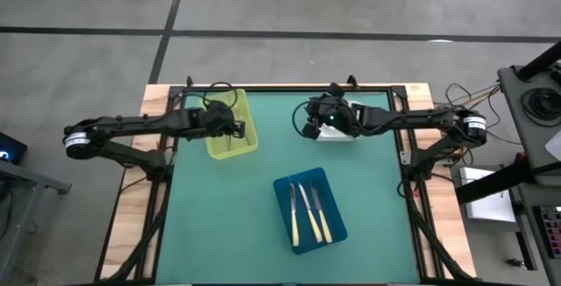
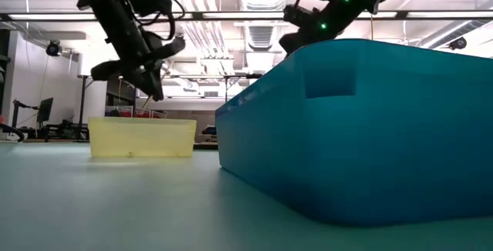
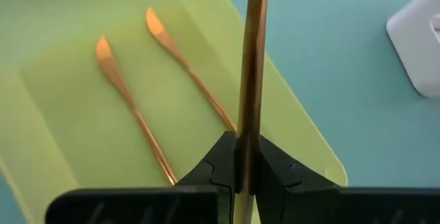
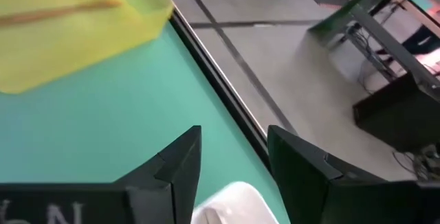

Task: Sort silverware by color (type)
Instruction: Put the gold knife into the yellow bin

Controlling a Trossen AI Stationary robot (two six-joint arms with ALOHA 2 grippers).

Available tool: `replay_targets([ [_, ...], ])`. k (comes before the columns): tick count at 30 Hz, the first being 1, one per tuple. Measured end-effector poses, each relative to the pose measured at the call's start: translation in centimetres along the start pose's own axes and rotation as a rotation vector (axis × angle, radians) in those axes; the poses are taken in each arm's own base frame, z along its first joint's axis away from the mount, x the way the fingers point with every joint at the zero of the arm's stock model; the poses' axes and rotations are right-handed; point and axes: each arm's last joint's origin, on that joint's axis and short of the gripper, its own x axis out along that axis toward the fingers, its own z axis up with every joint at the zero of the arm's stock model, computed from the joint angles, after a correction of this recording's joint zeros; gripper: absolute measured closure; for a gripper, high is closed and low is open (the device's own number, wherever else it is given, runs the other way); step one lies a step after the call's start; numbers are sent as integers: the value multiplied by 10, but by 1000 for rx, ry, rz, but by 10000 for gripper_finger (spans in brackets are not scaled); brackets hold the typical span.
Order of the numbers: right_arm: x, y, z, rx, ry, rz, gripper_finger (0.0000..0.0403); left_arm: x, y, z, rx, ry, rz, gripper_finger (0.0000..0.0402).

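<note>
My left gripper [image 1: 231, 128] hangs over the yellow tray [image 1: 248, 121] at the far left, shut on a thin gold-copper utensil [image 3: 251, 66]. Two more gold-copper knives [image 3: 134, 107] lie flat on that tray's floor. My right gripper [image 4: 230, 176] stands open with nothing between its fingers, above the white tray [image 4: 230, 207] at the far middle. The blue tray [image 1: 329, 181] near the middle holds three silver-bladed knives with cream-yellow handles [image 1: 308, 209], lying side by side. My left gripper pinches the gold-copper utensil's slim shaft [image 3: 247, 145] between its two fingers. The fingers slant down over the yellow tray. The utensil lies across the fingertips, sticking out on both sides of them. Its far end leaves the wrist picture, so whether it touches the tray I cannot tell.
In the low view the blue tray's wall [image 2: 362, 128] fills the near right and the yellow tray [image 2: 142, 137] stands behind it on the left. The green mat [image 1: 219, 225] lies bare to the left of the blue tray. Beyond the table's far edge is room floor [image 4: 275, 45].
</note>
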Motion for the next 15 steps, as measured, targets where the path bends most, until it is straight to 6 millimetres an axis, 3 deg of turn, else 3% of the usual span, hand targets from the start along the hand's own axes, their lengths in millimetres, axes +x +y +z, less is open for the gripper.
replay_targets([
  [15, 9, -21, -20, -8, 147, -43, 260, 32, -12, 2, -121, 76, 64, 391],
])
